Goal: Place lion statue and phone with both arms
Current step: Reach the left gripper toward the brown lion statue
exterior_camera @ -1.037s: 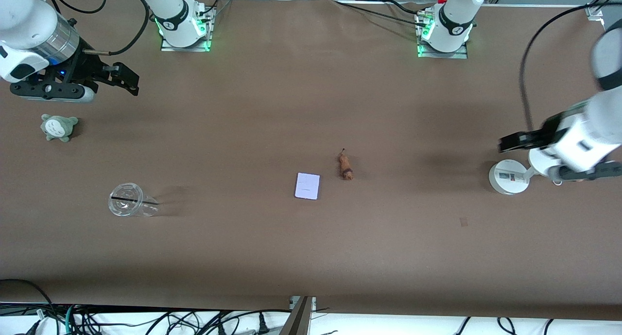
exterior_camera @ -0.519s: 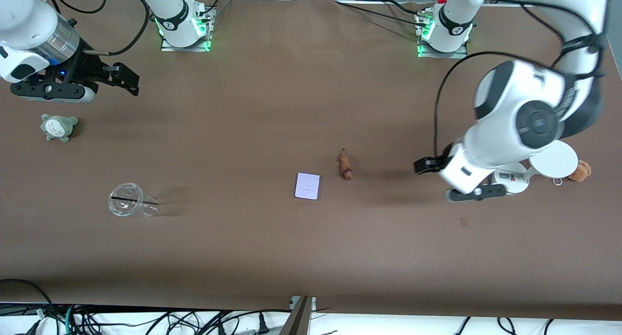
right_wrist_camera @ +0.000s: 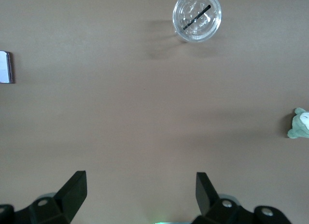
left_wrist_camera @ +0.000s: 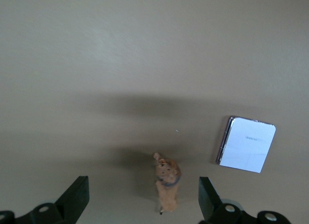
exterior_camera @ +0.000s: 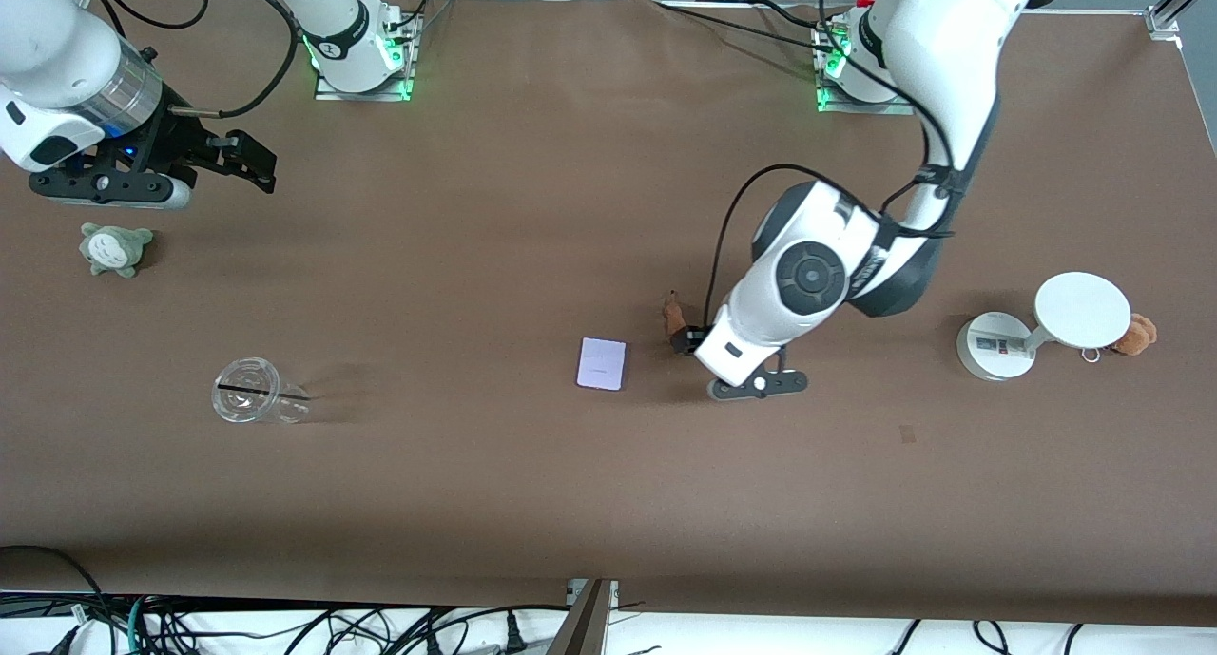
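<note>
The lion statue (exterior_camera: 674, 316) lies on the brown table near its middle, partly covered by the left arm's hand. In the left wrist view the lion statue (left_wrist_camera: 167, 185) lies between my open fingers, nearer one of them, untouched. My left gripper (exterior_camera: 686, 339) (left_wrist_camera: 142, 201) hangs open and empty well above it. The phone (exterior_camera: 602, 363) (left_wrist_camera: 246, 145) lies flat beside the statue, toward the right arm's end. My right gripper (exterior_camera: 249, 159) (right_wrist_camera: 140, 191) is open and empty, up in the air over the right arm's end of the table; that arm waits.
A grey-green plush toy (exterior_camera: 115, 248) (right_wrist_camera: 301, 123) and a clear lidded cup with a straw (exterior_camera: 249, 400) (right_wrist_camera: 197, 16) lie at the right arm's end. A white round stand (exterior_camera: 1038, 330) and an orange-brown plush bear (exterior_camera: 1137, 334) stand at the left arm's end.
The left arm has swept from the white stand at its end of the table to the middle, ending over the lion statue. The bear came into view. The right arm has barely moved.
</note>
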